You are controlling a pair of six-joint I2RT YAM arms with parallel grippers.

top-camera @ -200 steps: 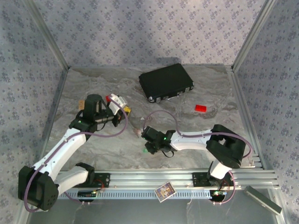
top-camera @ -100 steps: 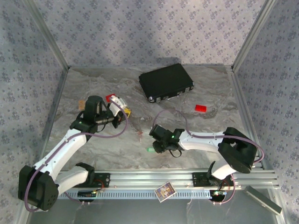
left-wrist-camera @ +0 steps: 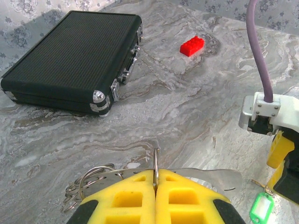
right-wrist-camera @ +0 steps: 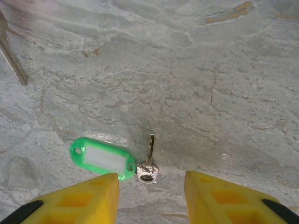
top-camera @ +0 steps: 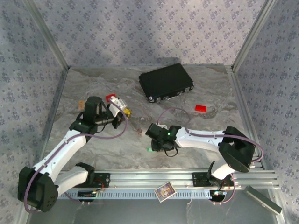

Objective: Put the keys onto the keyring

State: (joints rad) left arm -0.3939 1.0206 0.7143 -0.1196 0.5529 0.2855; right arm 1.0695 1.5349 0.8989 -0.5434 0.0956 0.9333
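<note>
**Keyring pinched on the left, green key free under the right**

We see a booth with walls (top-camera: pixel 149 32) papered in a pale blue flower print and framed by metal posts. Its floor is a grey marbled surface (top-camera: pixel 201 135). An aluminium rail (top-camera: pixel 140 178) runs along the near edge and carries both arm bases. A black case (top-camera: pixel 166 82) lies shut toward the back. A red block (top-camera: pixel 201 108) sits well apart from it on the right.

The left hand (left-wrist-camera: pixel 155 196) has its yellow pads pressed together. A thin metal ring stands on edge between them. This is the keyring (left-wrist-camera: pixel 91 179), and the rest of its loops and fine chain spill out to the left of the pads. From the overhead camera we find this hand left of centre, with the case well beyond it.

The right hand (right-wrist-camera: pixel 152 186) is low over the middle of the surface with its fingers clearly apart, and it grips nothing. The green key (right-wrist-camera: pixel 102 158) lies flat on the marble just ahead of the fingertips. Its tag is in front of the left finger, and its small blade points away in the gap between the two. We cannot tell whether the finger touches the tag.

A bare metal blade (right-wrist-camera: pixel 11 58) lies at the far left edge of the right wrist view, well apart from the key.
</note>
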